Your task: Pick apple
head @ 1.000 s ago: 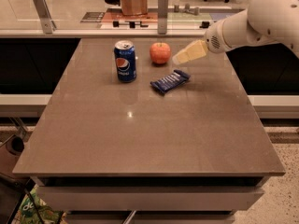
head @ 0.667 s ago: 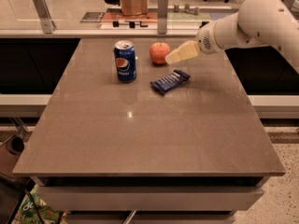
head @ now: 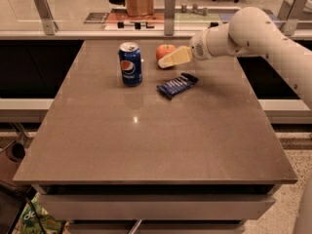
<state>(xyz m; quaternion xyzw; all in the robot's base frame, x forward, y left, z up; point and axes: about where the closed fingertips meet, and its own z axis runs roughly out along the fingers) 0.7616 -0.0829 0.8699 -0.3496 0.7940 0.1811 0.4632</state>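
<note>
Filling most of your view is the wide, grey-brown rectangular table (head: 146, 145), its smooth top catching one small glint of light near the middle. Over its far right side you have the thick white robot arm (head: 253, 30), which comes in from the right edge and bends down and left towards the back of the table. At its end sits the cream-coloured wedge-shaped gripper (head: 165, 62), pointing left and slightly down, its tip low over the far part of the table and overlapping the lower right side of the fruit from where you look. The claw stands fully open, but you cannot tell whether it is touching anything.

Left of the gripper you see the tall blue cylindrical soda can (head: 130, 65), upright, with a silver top. Just in front of the gripper lies the flat dark-blue snack packet (head: 177, 85), turned at an angle. Smallest is the round red-orange apple (head: 164, 49), resting on the table near its far edge, right of the can and behind the packet.
</note>
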